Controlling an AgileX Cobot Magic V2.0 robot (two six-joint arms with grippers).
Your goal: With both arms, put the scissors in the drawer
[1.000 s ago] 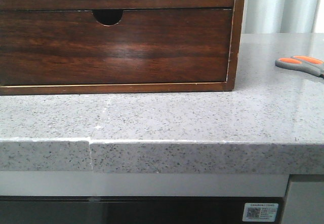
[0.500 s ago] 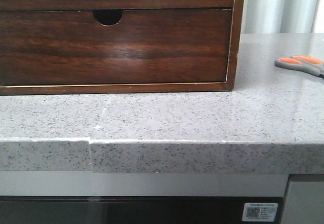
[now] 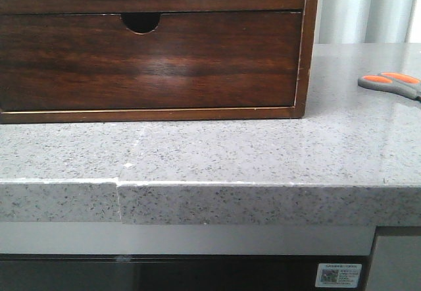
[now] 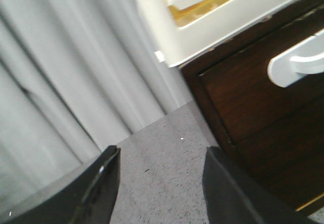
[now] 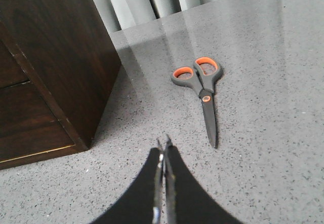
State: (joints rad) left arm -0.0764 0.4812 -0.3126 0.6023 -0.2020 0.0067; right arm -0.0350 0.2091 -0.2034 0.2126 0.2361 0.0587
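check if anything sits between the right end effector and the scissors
Nothing visible does. In the right wrist view, only bare counter lies between the shut right end effector and the scissors, which lie flat beside the chest, apart from it.

You have the scissors lying flat and closed on the grey speckled counter, well apart from the chest's right side; grey handles with orange-lined loops point away, blades toward the camera in the right wrist view. The drawer is dark reddish-brown glossy wood, shut, carrying a pale rounded handle.
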